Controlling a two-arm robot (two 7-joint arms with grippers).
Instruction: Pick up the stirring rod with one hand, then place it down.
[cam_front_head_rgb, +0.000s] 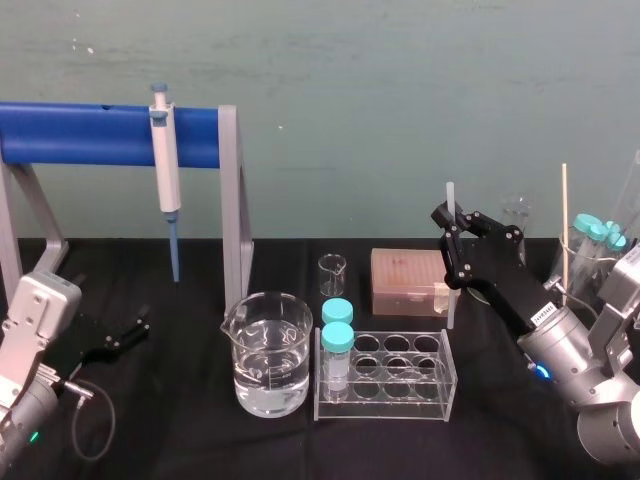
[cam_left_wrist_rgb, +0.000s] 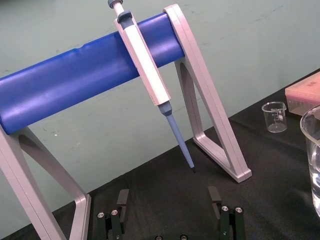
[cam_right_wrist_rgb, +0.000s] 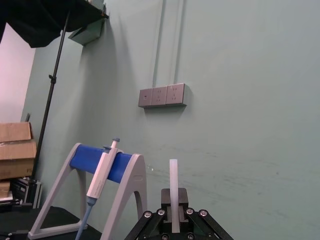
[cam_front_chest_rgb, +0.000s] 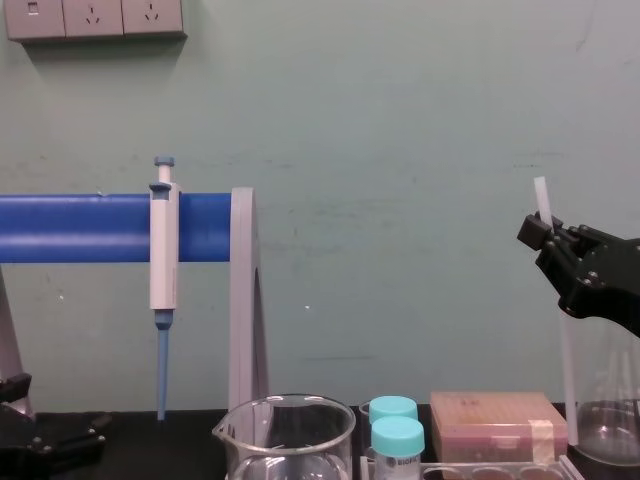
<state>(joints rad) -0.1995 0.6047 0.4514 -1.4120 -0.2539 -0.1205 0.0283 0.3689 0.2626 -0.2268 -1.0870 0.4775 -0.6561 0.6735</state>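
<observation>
Your right gripper (cam_front_head_rgb: 455, 232) had its jaws closed on the one stirring rod (cam_front_head_rgb: 450, 197), pinching it near its upper end. The rod stood upright. A short length projected above the jaws and the longer length hung below them, just right of the one pink tip box (cam_front_head_rgb: 405, 282). You could not tell whether its lower end touched the table (cam_front_head_rgb: 200, 440). Your left gripper (cam_left_wrist_rgb: 168, 200) sat low at the near left, jaws wide apart with nothing between them. Farther out, you had one large beaker (cam_front_head_rgb: 268, 335) holding clear liquid and one small beaker (cam_front_head_rgb: 331, 275) behind it. One clear rack (cam_front_head_rgb: 447, 385) carried two teal-capped tubes (cam_front_head_rgb: 338, 340). One pipette (cam_front_head_rgb: 164, 165) hung on the blue stand (cam_front_head_rgb: 90, 135) at the far left.
</observation>
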